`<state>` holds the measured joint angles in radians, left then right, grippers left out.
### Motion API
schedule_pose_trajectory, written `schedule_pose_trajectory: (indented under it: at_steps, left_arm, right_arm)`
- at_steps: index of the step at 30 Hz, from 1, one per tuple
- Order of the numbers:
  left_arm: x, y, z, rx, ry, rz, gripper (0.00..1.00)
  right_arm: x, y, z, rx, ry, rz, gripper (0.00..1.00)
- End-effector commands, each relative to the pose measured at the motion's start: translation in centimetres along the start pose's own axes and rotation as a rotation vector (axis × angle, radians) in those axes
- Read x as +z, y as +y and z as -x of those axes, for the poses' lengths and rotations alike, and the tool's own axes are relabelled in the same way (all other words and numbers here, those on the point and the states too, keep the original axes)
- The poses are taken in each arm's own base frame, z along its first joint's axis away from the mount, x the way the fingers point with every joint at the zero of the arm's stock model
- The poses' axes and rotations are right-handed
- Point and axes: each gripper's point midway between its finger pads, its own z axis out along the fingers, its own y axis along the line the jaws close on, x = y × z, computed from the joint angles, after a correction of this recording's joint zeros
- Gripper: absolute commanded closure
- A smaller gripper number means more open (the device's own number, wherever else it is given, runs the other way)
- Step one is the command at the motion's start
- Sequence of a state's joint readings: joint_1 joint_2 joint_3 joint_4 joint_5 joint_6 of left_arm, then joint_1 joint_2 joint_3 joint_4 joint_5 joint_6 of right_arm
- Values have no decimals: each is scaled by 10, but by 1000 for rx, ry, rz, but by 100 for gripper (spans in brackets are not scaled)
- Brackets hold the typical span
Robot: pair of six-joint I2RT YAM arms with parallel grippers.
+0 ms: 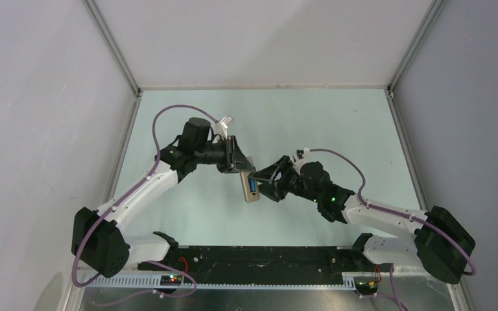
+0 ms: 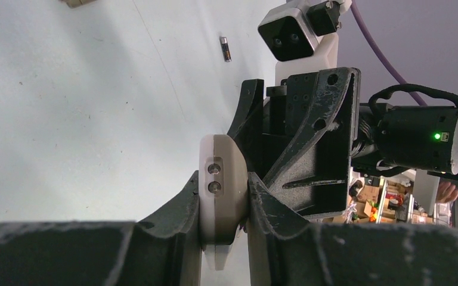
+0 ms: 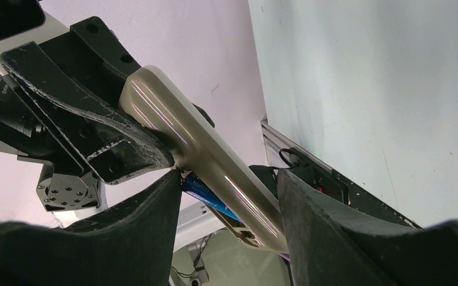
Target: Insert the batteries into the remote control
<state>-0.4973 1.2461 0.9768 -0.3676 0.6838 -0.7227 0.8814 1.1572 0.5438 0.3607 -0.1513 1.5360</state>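
My left gripper is shut on one end of the remote control and holds it above the table, slot side up. In the left wrist view the remote's end sits clamped between the fingers. The blue battery lies in the slot, and it also shows in the right wrist view. My right gripper straddles the remote's tan back with its jaws apart, and one fingertip touches the blue battery's end. The dark battery lies on the table, far from both grippers.
A small tan piece lies on the table at the top edge of the left wrist view. Grey walls enclose the pale table on three sides. A black rail runs along the near edge between the arm bases.
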Motion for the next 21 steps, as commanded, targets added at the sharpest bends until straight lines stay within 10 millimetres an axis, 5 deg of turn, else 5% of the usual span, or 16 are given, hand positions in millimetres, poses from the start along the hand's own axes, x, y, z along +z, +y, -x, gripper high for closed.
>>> schedule_pose_trajectory:
  at_steps: [1,21]
  left_arm:
    - [-23,-48,34,81,-122,-127,100]
    - [-35,-55,38,45,-143,-186,100]
  right_arm:
    - [0,-20,-15,-7,71,-48,37]
    - [2,-41,-13,-32,52,-100,38]
